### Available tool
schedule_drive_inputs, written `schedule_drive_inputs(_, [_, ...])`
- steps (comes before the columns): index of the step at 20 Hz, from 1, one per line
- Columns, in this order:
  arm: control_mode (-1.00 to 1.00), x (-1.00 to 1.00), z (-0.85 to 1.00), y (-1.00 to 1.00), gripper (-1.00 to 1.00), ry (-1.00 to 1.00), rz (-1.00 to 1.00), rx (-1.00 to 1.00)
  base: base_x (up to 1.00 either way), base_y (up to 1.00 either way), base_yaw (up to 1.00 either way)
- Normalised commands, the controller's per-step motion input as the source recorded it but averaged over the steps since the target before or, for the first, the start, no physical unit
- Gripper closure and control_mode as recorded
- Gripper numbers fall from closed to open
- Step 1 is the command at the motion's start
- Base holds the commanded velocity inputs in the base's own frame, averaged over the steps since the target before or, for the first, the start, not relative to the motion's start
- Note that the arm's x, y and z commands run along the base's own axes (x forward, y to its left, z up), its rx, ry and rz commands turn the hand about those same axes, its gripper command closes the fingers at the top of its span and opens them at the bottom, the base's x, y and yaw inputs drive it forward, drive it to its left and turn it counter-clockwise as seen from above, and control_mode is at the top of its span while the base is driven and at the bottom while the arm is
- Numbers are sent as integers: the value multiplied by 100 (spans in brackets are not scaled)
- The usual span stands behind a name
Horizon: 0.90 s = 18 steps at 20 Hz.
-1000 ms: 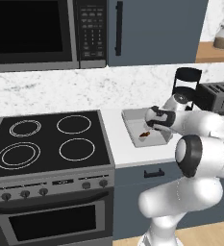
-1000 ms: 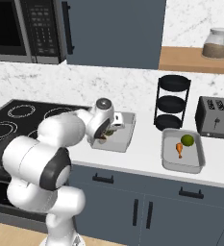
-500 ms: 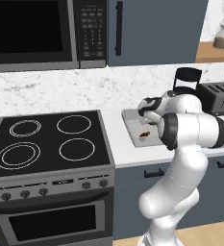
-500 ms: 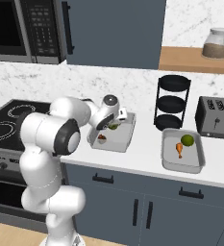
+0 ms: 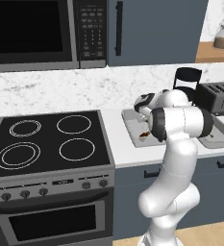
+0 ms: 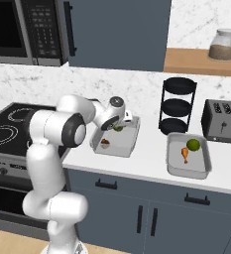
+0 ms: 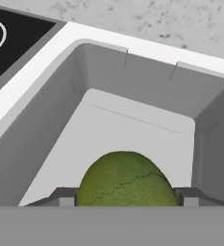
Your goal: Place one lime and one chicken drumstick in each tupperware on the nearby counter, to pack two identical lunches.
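- The tool (image 7: 125,198) is closed on a lime (image 7: 127,179): in the hand view, the two dark fingers sit against the lime's left and right sides, partly open to the fruit's width.
- In that view the lime sits low inside a grey tupperware (image 7: 46,125), above its pale floor; whether it touches the floor cannot be told.
- In the right base view the lime (image 6: 118,128) shows as a green patch under the hand, over the far part of the left tupperware (image 6: 128,148).
- A drumstick (image 6: 105,143) lies in the near end of the same tupperware, apart from the lime.
- A second tupperware (image 6: 172,168) stands further right on the white surface (image 6: 146,168), holding another lime (image 6: 193,145) and an orange drumstick (image 6: 185,154) just beside each other.
- Between the two tupperwares, toward the wall, stands a black three-tier rack (image 6: 178,105); a toaster (image 6: 223,122) sits at the right.
- A black stove (image 5: 46,144) adjoins the surface on the left, with a microwave (image 5: 34,31) above it.
- A jar (image 6: 222,45) rests on the wooden shelf.
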Motion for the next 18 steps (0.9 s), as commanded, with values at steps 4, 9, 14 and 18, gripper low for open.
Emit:
schedule_drive_inputs(4, [-100,54,-21,0,100,0,0,0,0,0,0])
schedule_drive_inputs(9, [-100,52,-24,0,-100,0,0,-2,0,0,0])
schedule_drive_inputs(14, [-100,53,-4,0,-100,0,0,-1,0,0,0])
schedule_drive_inputs(18, [-100,19,0,-5,-100,0,0,0,0,0,0])
